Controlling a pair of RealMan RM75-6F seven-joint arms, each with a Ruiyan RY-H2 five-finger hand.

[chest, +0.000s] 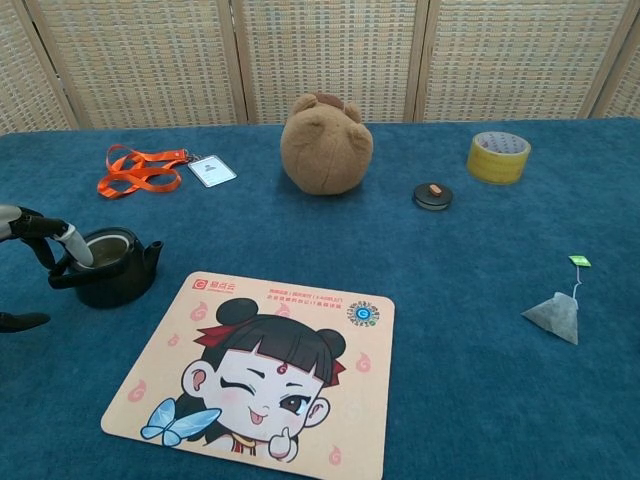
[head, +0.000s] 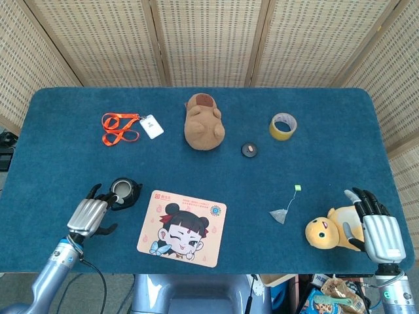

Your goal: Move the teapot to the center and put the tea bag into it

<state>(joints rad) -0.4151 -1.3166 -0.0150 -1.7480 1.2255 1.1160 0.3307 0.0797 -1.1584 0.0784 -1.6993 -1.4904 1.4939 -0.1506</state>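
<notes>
Beside the cartoon mat, at its left edge, the left hand reaches its fingers onto the handle side of the black teapot. One pale fingertip lies across the open rim; whether the hand has truly closed on the handle I cannot tell, since the chest view shows only the fingertips and the head view is too small to settle it. The teapot stands upright, just left of the mat, not yet on it, with its spout pointing toward the mat.

On the far side of the mat, well to its right, the tea bag lies flat on the blue table with its string running up to a small green tag. Farther right still, the right hand hovers with its fingers spread beside a yellow plush toy, holding nothing.

Beyond the mat sit a brown plush bear, an orange lanyard, a small round black lid and a roll of yellow tape.

The risk here, as I judge it, lies in the grasp. A fingertip on the rim alone could tip the teapot when it is lifted or dragged, and a loose hold on the handle could let it swing or drop. Dragging it could also catch the mat's edge and ruck it up.
</notes>
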